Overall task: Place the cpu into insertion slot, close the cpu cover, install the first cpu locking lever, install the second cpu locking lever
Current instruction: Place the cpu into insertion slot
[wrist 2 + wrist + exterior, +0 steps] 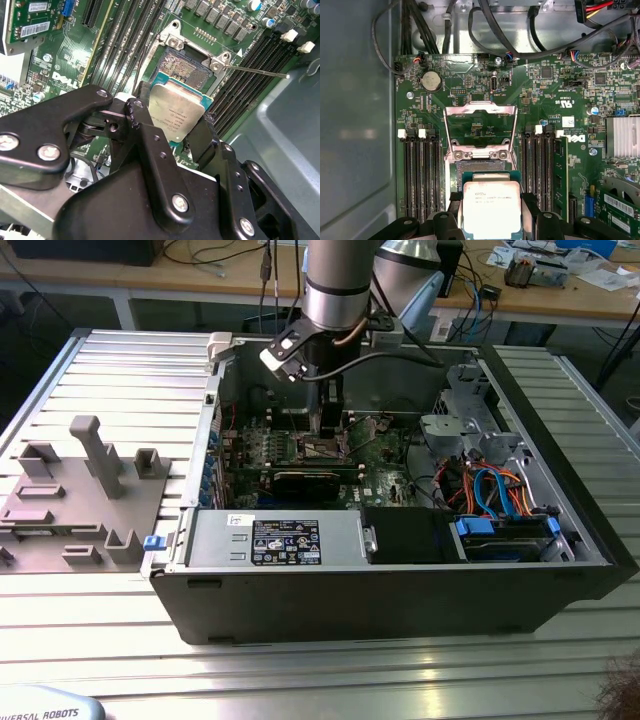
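Black jaws clamp the small square silver-topped cpu (491,207) by two opposite edges over the green circuit board (445,75).
The cpu hangs slightly tilted just over the square dark insertion slot (186,67), near the board's middle between banks of long black memory slots (420,175); part of the slot's pin field lies bare beside it. The thin silver cpu cover (480,108) stands raised at one edge of the slot. The open grey computer case (400,590) lies on the ribbed metal desk (300,670).
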Controlling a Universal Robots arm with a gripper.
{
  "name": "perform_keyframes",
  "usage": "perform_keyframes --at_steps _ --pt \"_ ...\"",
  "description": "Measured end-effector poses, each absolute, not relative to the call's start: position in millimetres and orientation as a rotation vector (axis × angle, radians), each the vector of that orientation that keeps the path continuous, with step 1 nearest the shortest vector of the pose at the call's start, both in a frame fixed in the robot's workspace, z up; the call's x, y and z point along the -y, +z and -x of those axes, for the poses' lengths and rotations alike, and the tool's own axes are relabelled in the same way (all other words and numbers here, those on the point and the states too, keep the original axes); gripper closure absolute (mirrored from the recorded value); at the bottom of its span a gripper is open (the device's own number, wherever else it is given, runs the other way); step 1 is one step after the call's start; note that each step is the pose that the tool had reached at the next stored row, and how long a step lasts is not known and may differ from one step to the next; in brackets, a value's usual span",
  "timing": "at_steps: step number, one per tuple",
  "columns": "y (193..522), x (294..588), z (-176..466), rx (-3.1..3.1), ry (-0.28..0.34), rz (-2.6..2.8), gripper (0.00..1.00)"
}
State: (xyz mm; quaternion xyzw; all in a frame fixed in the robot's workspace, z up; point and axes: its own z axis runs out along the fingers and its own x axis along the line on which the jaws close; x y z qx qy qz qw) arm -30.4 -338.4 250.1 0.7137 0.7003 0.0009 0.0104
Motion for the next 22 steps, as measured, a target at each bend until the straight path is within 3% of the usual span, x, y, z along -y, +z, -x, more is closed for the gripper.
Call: perform_keyframes --at_steps 22 --pt "244.4 338.3 30.4 -2.186 0.003 -2.228 0.45"
